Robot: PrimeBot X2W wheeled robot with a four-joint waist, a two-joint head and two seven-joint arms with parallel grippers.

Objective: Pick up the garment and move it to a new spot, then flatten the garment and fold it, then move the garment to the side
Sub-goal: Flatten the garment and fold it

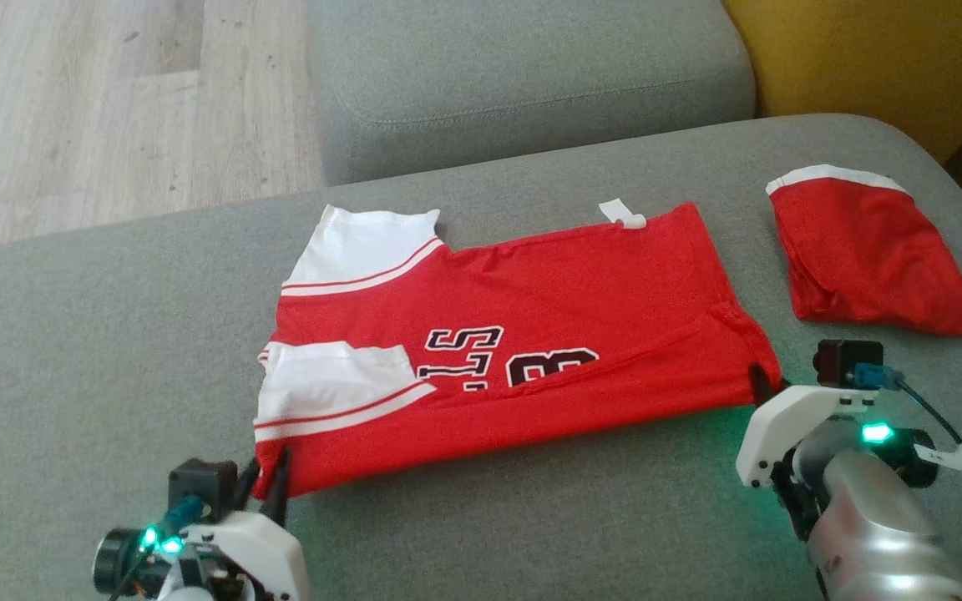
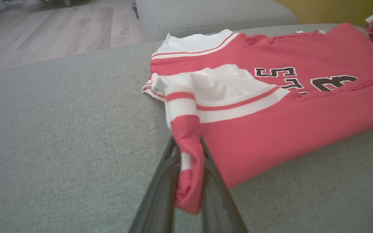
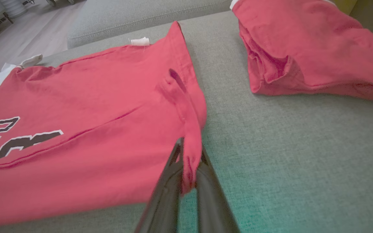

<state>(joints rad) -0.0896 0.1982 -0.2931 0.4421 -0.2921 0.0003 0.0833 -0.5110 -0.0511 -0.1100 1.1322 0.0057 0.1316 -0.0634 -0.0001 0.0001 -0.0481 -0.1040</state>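
The garment (image 1: pixel 531 334) is a red jersey with white sleeves and black lettering, lying folded lengthwise on a grey cushion (image 1: pixel 113 351). My left gripper (image 1: pixel 268 472) is at its near left corner, shut on a pinch of red and white cloth. The left wrist view shows that cloth (image 2: pixel 186 136) drawn up between the two dark fingers of the left gripper (image 2: pixel 188 142). My right gripper (image 1: pixel 761 380) grips the near right corner. In the right wrist view the right gripper (image 3: pixel 189 145) is shut on a ridge of the garment (image 3: pixel 92 113).
A second red piece of clothing (image 1: pixel 865 259) with a white band lies folded at the cushion's right end, apart from the jersey. Behind the cushion stands another grey seat (image 1: pixel 531 83), with a yellow one (image 1: pixel 865 50) at the far right. Wooden floor (image 1: pixel 113 108) lies at the far left.
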